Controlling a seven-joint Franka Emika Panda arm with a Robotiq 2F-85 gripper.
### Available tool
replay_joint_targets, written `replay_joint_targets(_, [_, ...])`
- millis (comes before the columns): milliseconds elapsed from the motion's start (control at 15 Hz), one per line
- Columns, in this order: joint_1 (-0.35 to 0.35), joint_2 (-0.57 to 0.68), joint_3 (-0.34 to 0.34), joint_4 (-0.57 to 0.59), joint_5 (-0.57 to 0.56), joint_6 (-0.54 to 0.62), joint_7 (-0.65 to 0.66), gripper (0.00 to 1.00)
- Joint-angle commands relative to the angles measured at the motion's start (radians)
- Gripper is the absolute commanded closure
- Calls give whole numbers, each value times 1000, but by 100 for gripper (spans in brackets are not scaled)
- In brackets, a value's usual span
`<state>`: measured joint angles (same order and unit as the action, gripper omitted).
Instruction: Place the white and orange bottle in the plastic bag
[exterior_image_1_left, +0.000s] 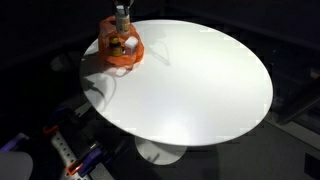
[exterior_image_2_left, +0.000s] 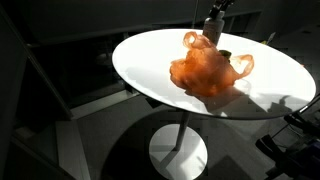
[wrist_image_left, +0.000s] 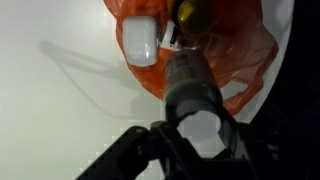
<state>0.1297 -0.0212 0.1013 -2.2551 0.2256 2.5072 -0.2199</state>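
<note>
An orange plastic bag (exterior_image_1_left: 122, 52) lies open near the far edge of the round white table (exterior_image_1_left: 200, 80); it also shows in an exterior view (exterior_image_2_left: 205, 68) and in the wrist view (wrist_image_left: 245, 60). My gripper (wrist_image_left: 195, 112) is shut on a bottle (wrist_image_left: 190, 85) that looks grey with a white end in the wrist view. It holds the bottle just above the bag's opening. In both exterior views the gripper (exterior_image_1_left: 121, 15) (exterior_image_2_left: 213, 24) hangs right over the bag. Inside the bag are a white item (wrist_image_left: 140, 45) and a dark bottle with yellow on it (wrist_image_left: 195, 12).
The table's edge (exterior_image_2_left: 130, 75) lies close to the bag. The bag's handles (exterior_image_2_left: 245, 64) stick out sideways. Dark floor surrounds the table, with the pedestal base (exterior_image_2_left: 180, 155) below. Blue and orange tools (exterior_image_1_left: 70, 155) sit on a metal frame.
</note>
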Motion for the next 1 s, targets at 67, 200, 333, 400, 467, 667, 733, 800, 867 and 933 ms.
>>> replay_joint_targets(67, [2, 0, 12, -12, -23, 17, 17, 81])
replay_joint_targets(200, [6, 6, 18, -20, -25, 29, 15, 81])
replay_joint_targets(333, [10, 13, 26, -29, -24, 45, 13, 81])
replay_joint_targets(400, [12, 17, 30, -35, -24, 54, 11, 81])
replay_joint_targets(467, [14, 20, 33, -41, -24, 60, 11, 81])
replay_joint_targets(667, [16, 22, 40, -51, -17, 72, 4, 30])
replay_joint_targets(733, [15, 21, 41, -54, -15, 75, 3, 25])
replay_joint_targets(800, [15, 19, 41, -55, -12, 76, 1, 19])
replay_joint_targets(867, [14, 17, 41, -55, -9, 76, -2, 10])
replay_joint_targets(933, [13, 15, 40, -55, -9, 76, -2, 1])
